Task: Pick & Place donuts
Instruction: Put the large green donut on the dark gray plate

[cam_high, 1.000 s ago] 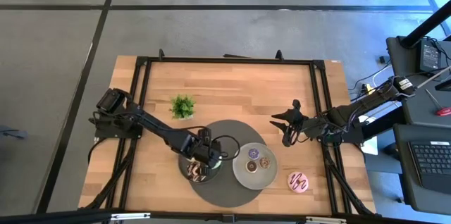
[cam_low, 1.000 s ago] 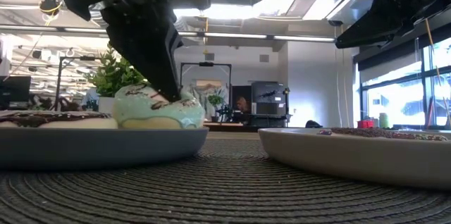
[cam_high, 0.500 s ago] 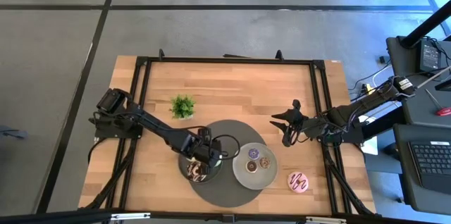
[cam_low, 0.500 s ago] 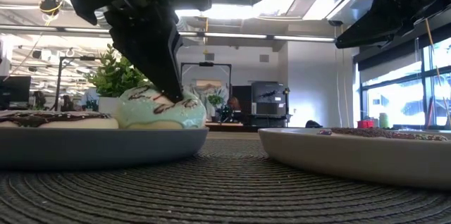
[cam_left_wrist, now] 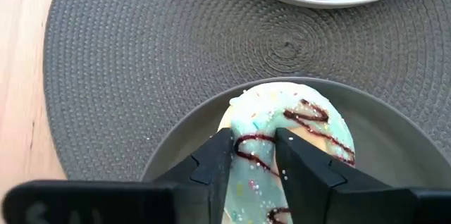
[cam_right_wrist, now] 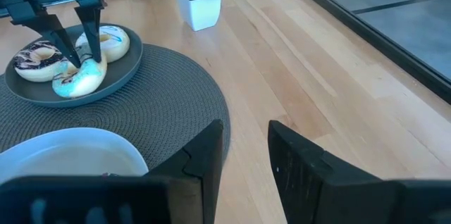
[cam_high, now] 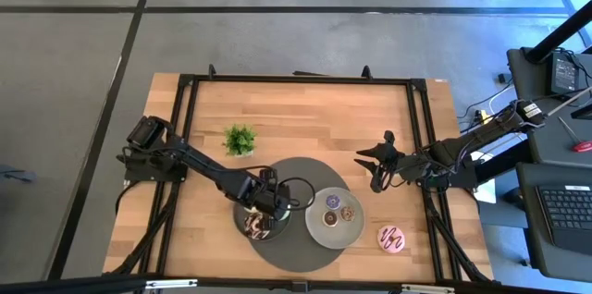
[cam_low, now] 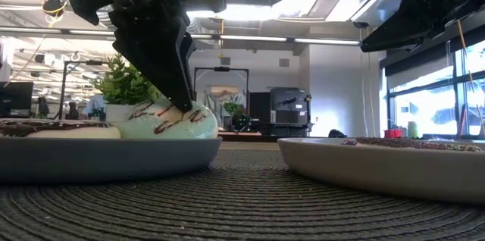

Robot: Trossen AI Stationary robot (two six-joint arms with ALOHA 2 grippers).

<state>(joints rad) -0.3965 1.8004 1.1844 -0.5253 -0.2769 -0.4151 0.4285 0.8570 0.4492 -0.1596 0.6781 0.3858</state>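
Note:
A pale green donut with dark drizzle [cam_left_wrist: 310, 122] lies on the dark grey plate [cam_left_wrist: 176, 146] on the round woven mat, next to a chocolate donut [cam_right_wrist: 34, 58] and a white one [cam_right_wrist: 107, 41]. My left gripper [cam_left_wrist: 252, 145] stands over that plate and is opening around the green donut [cam_low: 170, 118]. My right gripper [cam_high: 370, 169] hovers open above the table right of the mat, touching nothing. Three tiny donuts sit on the pale plate [cam_high: 319, 229]. A pink drizzled donut [cam_high: 391, 237] lies on the bare wood near the right front corner. My left gripper has one side of the pale green donut's ring [cam_left_wrist: 254, 155] between its two opening fingers. One finger [cam_left_wrist: 220, 152] is at the outer rim and the other [cam_left_wrist: 285, 150] at the hole side. The fingers slant down from above. The donut rests on the dark plate, slightly tilted.
A small green plant in a white pot [cam_high: 240, 139] stands on the wood beyond the mat, toward the left. The pale plate [cam_low: 379, 161] lies close to the right of the dark one on the mat [cam_high: 296, 169]. Black frame rails run along the table's edges.
In the low view the pale green donut has sunk from a raised, tipped pose and now lies lower and flatter on the dark plate. My left gripper has stayed in place, starting to open. The right arm has kept still.

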